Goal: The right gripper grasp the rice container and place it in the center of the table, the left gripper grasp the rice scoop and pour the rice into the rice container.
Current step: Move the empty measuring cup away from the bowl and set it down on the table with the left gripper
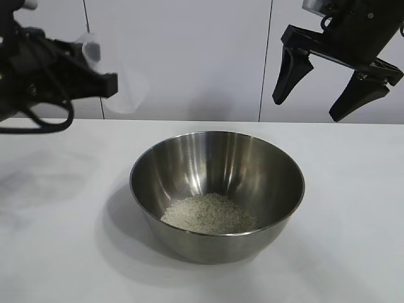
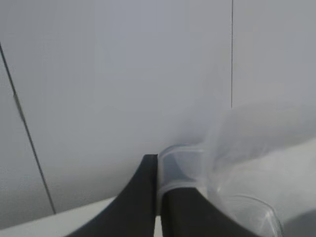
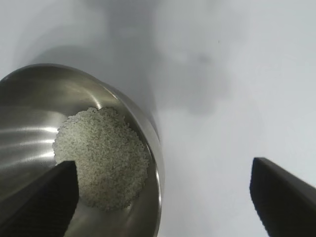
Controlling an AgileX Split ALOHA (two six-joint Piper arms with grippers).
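Observation:
The rice container [image 1: 218, 189], a large shiny steel bowl, stands in the middle of the white table [image 1: 57, 252]. A heap of rice [image 1: 210, 213] lies in its bottom and also shows in the right wrist view [image 3: 101, 155]. My left gripper [image 1: 107, 84] is high at the left, shut on the tab handle of the clear rice scoop [image 1: 123, 85]. The scoop hangs in the air to the left of the bowl and looks empty [image 2: 237, 163]. My right gripper [image 1: 309, 104] is open and empty, high above the bowl's right side.
A pale panelled wall [image 1: 202, 57] stands behind the table. Bare table surface lies to the left and right of the bowl [image 3: 232, 123].

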